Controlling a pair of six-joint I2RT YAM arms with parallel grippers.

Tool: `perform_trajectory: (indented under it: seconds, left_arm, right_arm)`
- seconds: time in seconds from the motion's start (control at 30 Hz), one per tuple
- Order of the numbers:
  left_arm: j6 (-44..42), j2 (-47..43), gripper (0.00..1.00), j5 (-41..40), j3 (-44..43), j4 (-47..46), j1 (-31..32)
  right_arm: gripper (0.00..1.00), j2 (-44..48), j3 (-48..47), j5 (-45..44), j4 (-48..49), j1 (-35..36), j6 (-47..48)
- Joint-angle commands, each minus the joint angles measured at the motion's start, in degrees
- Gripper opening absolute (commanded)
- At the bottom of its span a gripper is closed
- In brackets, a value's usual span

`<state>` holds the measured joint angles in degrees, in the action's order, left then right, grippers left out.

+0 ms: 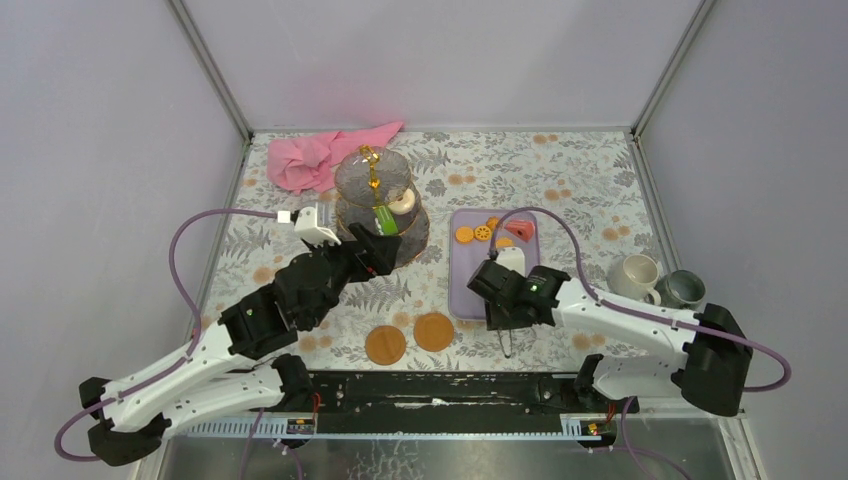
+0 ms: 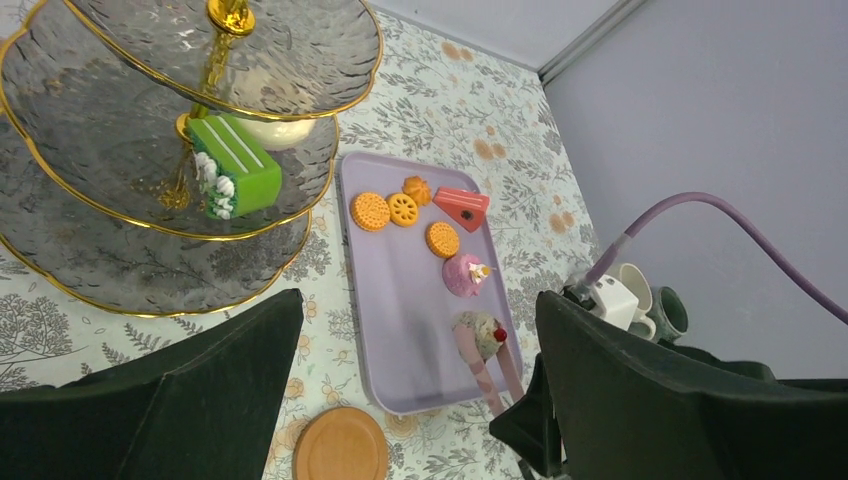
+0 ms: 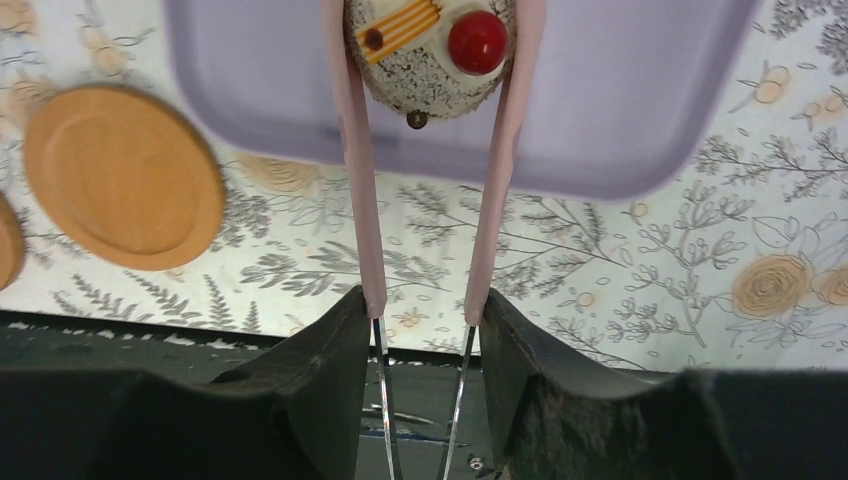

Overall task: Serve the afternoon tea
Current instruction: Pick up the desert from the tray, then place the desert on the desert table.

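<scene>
Right now my right end effector (image 3: 420, 310) is pinching the pink tongs (image 3: 352, 170), one finger pressed against each of their two arms. Straight ahead of it, at the far end of the tongs, a speckled cupcake (image 3: 432, 45) with a red cherry sits between the tong tips, over the near end of the lilac tray (image 3: 620, 90). The tips appear to touch its sides, but I cannot tell whether it rests on the tray or is lifted. Off to this end effector's left, a round brown disc (image 3: 120, 175) lies on the flowered desk (image 3: 640, 260), with the edge of a second one further left.

My left end effector (image 2: 418, 300) is spread wide with nothing between its fingers. Ahead of it and to its left stands the three-tier glass stand (image 2: 110, 260) with its gold stem. A green cake (image 2: 240, 165) lies on the middle tier beside the stem, and a cream-coloured item I cannot identify sits just behind it. Directly ahead of this end effector, on the tray, are orange biscuits (image 2: 370, 210), a red slice (image 2: 462, 205) and a pink cupcake (image 2: 465, 273).

Well off to the right end effector's right, a cream mug (image 1: 635, 275) and a grey-green mug (image 1: 683, 288) stand side by side. A pink cloth (image 1: 320, 155) is bunched beyond the stand.
</scene>
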<state>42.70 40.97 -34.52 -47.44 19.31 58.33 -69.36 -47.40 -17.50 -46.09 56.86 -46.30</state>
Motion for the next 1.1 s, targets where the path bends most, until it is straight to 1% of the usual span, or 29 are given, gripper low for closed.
perform_trajectory:
  seconds: [0.0, 0.23, 0.63, 0.9, 1.07]
  left_arm:
    - [-0.96, -1.10, 0.93, -3.36, -1.91, 0.73, -0.44]
    - [-0.23, -1.18, 0.93, -3.92, -2.73, 1.73, -0.47]
    - [0.02, -1.06, 0.94, -6.14, -3.99, 2.79, -0.43]
    - [-1.81, -3.45, 0.94, -11.38, -6.41, 2.61, -0.43]
    - [-1.42, -6.16, 0.94, -19.77, -7.82, 3.70, -0.46]
  right_arm:
    - [0.35, -3.26, -5.71, -3.11, -0.46, 4.09, -2.30]
    - [0.35, -11.04, -13.13, -3.09, 2.94, 8.04, -0.15]
    - [0.36, -24.33, -27.24, -1.28, 6.74, 8.68, 7.09]
    - [0.36, -32.38, -34.78, -0.76, 7.45, 8.62, 10.45]
    - [0.36, -36.53, -39.26, 0.01, 8.39, 8.58, 12.48]
